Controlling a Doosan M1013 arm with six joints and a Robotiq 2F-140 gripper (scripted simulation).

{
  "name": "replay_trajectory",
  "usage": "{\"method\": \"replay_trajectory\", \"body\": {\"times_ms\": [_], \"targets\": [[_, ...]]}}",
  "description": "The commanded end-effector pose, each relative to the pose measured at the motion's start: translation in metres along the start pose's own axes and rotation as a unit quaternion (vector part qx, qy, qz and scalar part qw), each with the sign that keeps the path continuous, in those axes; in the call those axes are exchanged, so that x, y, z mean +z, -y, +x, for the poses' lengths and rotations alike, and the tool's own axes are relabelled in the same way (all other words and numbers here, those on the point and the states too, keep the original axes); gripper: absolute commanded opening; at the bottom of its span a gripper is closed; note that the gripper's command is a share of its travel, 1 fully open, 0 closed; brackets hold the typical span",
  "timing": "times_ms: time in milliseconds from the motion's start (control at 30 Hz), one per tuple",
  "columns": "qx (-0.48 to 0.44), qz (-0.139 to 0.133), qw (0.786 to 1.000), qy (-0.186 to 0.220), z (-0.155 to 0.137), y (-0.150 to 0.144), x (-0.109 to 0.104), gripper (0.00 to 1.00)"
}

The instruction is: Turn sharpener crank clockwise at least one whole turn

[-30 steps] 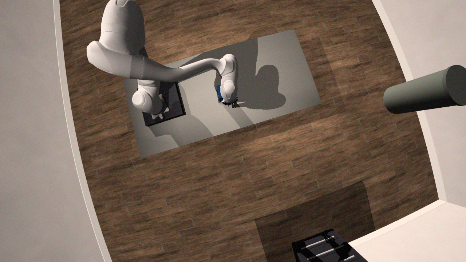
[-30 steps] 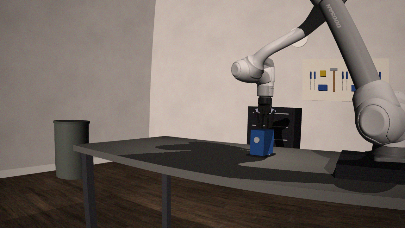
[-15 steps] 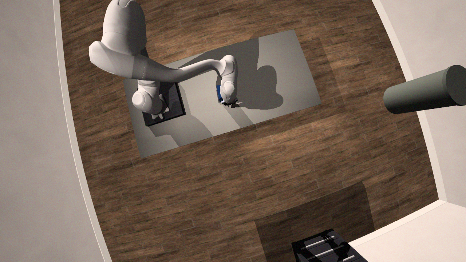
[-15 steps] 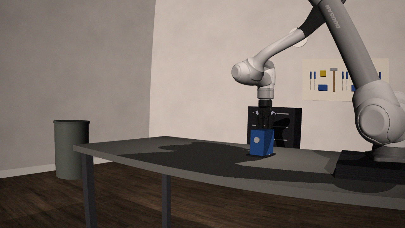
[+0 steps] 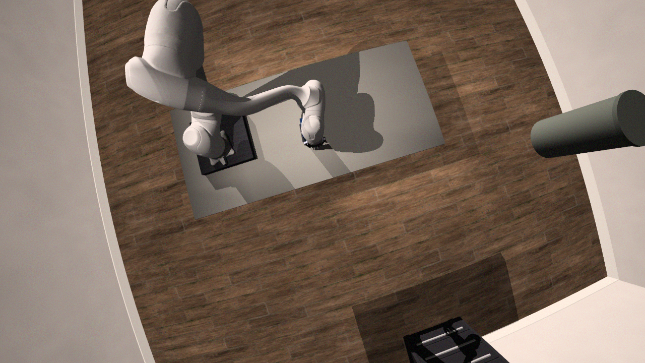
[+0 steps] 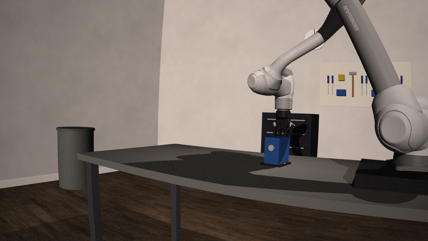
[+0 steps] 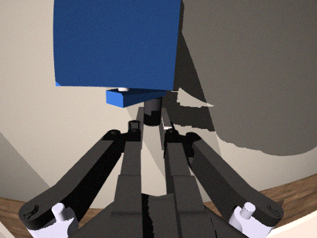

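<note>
The blue pencil sharpener (image 6: 276,149) stands on the grey table, on a dark base plate. In the wrist view its blue body (image 7: 116,22) fills the top, with the blue crank arm (image 7: 134,96) just below it. The dark knob (image 7: 152,115) sticks out from the crank arm toward the camera. My gripper (image 7: 151,116) points straight down and is shut on the knob, one fingertip on each side. In the side view my gripper (image 6: 282,129) sits at the sharpener's top far edge, and the knob is hidden behind the body. From above, my wrist (image 5: 312,128) covers nearly all of the sharpener.
My arm's black pedestal (image 5: 228,144) stands at one end of the table. A grey bin (image 6: 75,157) stands on the floor beyond the table's other end. A black cabinet (image 6: 299,134) and a tool board (image 6: 353,83) are at the back wall.
</note>
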State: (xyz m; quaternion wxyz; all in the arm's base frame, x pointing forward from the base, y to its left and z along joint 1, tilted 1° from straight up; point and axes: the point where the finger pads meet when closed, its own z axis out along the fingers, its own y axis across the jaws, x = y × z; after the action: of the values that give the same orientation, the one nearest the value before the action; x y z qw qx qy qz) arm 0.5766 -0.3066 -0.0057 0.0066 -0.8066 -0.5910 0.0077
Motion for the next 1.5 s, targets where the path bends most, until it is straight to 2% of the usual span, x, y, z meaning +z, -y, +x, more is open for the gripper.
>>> {"method": "replay_trajectory", "body": {"times_ms": [0,433,1467], "targets": [[0.001,0.001,1.0,0.0,-0.001,0.006,0.008,0.0],[0.001,0.001,1.0,0.0,-0.001,0.028,0.013,0.0],[0.001,0.001,1.0,0.0,-0.001,0.035,0.013,0.0]]}}
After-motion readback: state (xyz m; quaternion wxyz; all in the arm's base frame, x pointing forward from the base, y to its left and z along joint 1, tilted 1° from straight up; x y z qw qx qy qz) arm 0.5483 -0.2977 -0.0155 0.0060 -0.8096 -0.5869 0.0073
